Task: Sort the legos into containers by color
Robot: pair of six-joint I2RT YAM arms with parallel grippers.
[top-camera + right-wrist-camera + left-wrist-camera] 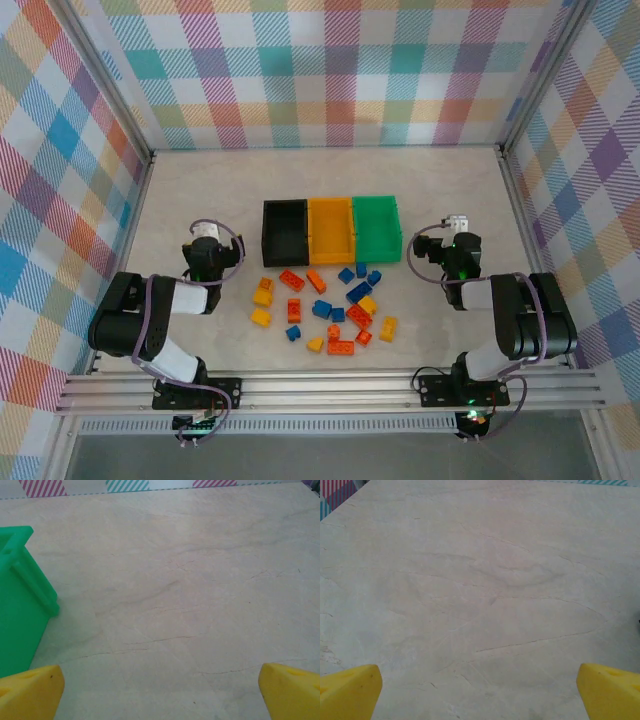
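Right wrist view: green bin (22,610) cropped at left edge

In the right wrist view the green bin (20,615) is cut by the left edge: one corner and part of a wall show, and its inside is hidden. Right of it, the right gripper (160,697) shows two yellow fingertips (32,692), cropped by the bottom edge. The left gripper (480,695) is cropped likewise. From above, both pairs of fingers are partly hidden beneath the wrists. Two places left of the green bin, the black bin (268,228) is too dark inside to read. Nearer than the green bin, the legos (321,309) are too small to show studs, and whether neighbours touch is unclear.
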